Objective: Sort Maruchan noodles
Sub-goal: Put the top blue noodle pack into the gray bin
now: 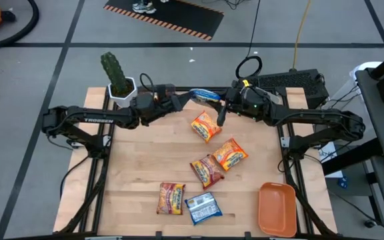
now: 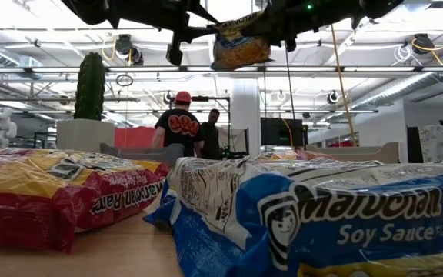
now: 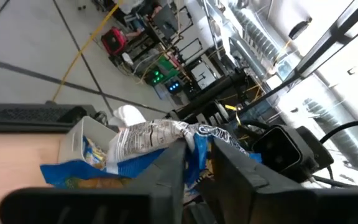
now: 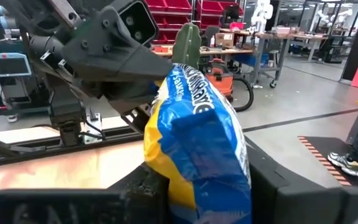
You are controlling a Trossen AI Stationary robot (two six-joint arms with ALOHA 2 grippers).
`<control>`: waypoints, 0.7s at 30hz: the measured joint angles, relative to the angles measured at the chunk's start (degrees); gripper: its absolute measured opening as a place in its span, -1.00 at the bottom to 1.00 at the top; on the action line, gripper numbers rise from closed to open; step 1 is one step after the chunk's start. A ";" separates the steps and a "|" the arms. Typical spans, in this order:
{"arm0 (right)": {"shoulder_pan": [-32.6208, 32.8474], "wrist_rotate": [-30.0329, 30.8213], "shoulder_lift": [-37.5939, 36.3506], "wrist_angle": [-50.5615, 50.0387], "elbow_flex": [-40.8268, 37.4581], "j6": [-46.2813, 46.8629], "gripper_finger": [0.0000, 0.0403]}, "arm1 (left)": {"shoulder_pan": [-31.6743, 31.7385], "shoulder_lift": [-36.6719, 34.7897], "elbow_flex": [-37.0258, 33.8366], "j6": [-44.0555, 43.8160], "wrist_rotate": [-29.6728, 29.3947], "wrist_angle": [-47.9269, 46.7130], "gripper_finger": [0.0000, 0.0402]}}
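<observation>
One blue-white Maruchan packet (image 1: 205,95) is up in the air over the table's far middle, between both grippers; in the low view the packet (image 2: 241,42) hangs under them. My left gripper (image 1: 183,100) is shut on its left end, my right gripper (image 1: 221,107) on its right end. Two orange-yellow packets (image 1: 206,126) (image 1: 230,153), two red-brown ones (image 1: 207,170) (image 1: 172,198) and another blue-white one (image 1: 203,207) lie flat on the wooden table. My left gripper pinches the packet's crinkled end seam (image 3: 180,138) between its two fingers (image 3: 166,177), coming level from the table's left. The packet is lifted clear and reaches away from the fingers toward the other arm. My right gripper (image 4: 204,186) has the packet's thick blue and yellow body (image 4: 197,134) between its two fingers (image 4: 148,186), coming from the table's right. The packet is clear of the table, its far end running to the left gripper. The touching faces are hidden by the packet itself.
An orange tray (image 1: 277,208) sits at the table's near right corner. A cactus in a white pot (image 1: 119,80) stands at the far left corner, just behind the left arm. Bare wood lies along the table's left side. People stand in the room beyond (image 2: 179,123).
</observation>
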 joint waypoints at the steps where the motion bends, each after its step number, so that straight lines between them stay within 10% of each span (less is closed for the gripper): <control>1: -0.01 -0.10 -0.33 -0.44 0.00 -0.01 -0.41 | -0.02 -0.03 0.00 0.88 -0.70 -0.22 -0.52; 8: -0.84 -4.07 -5.43 -6.73 -0.02 6.49 -0.42 | 0.26 -0.07 0.00 6.42 -8.56 2.98 -0.36; 21: -2.47 -2.46 -10.77 -18.19 -0.02 21.34 -0.42 | 8.10 -0.07 0.02 5.37 -5.55 -3.91 -0.36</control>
